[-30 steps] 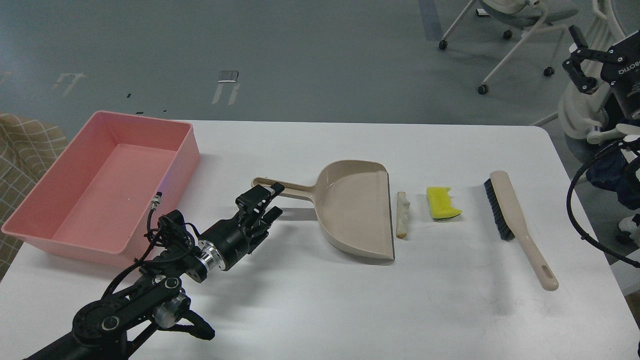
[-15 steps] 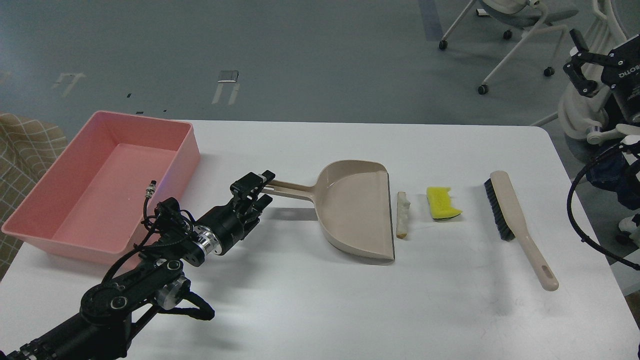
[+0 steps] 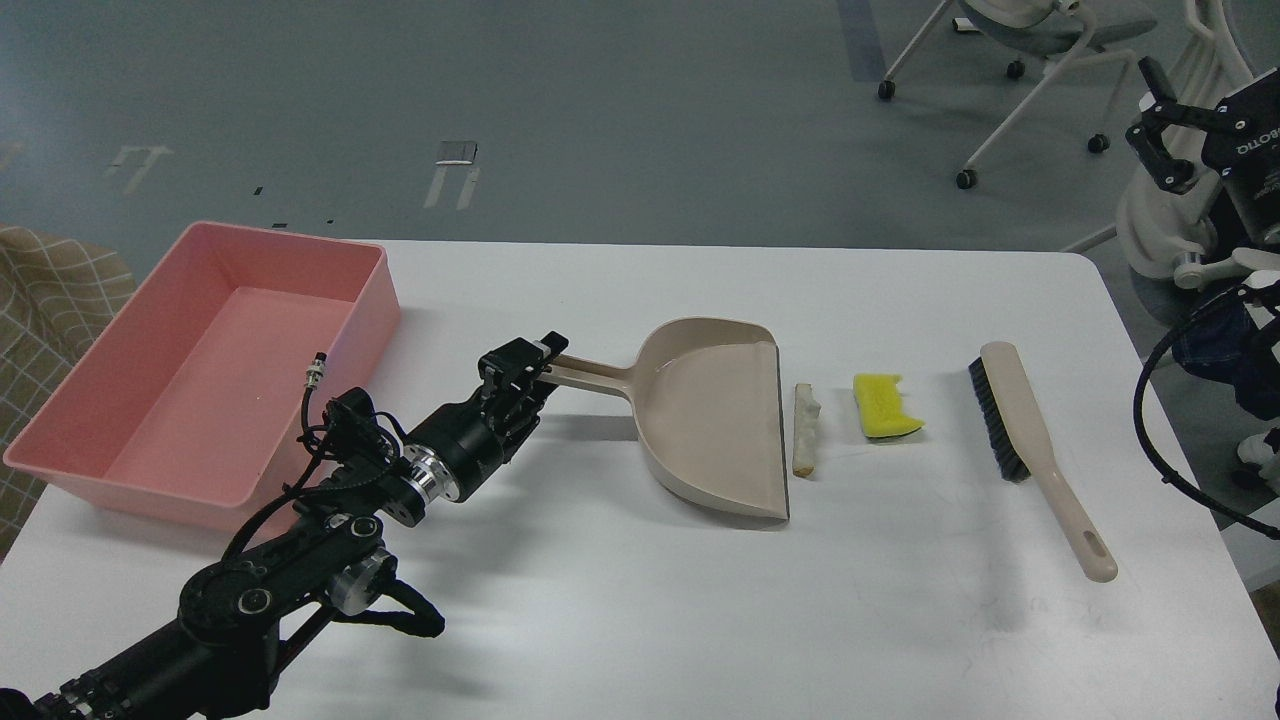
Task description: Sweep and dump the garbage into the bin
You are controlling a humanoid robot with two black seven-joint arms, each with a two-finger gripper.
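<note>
The beige dustpan [image 3: 710, 430] lies mid-table with its mouth facing right and its long handle [image 3: 590, 375] pointing left. My left gripper [image 3: 525, 372] is shut on the end of that handle. The off-white crusty strip [image 3: 803, 428] lies just right of the pan's lip. The yellow sponge chunk [image 3: 884, 406] with its dark backing lies a little further right. The pink bin [image 3: 372, 300] stands at the table's left, empty. My right gripper [image 3: 1146, 112] is held up off the table at the far right edge, its fingers apart and empty.
A beige hand brush [image 3: 1040, 450] with black bristles lies right of the sponge, handle toward the front. The white table [image 3: 700, 600] ends near the brush. Office chairs [image 3: 1030, 40] stand on the floor behind. A checked cloth [image 3: 50, 290] shows at the left.
My left gripper moved up and right onto the end of the dustpan handle and closed on it. The scraps, brush and bin have not moved.
</note>
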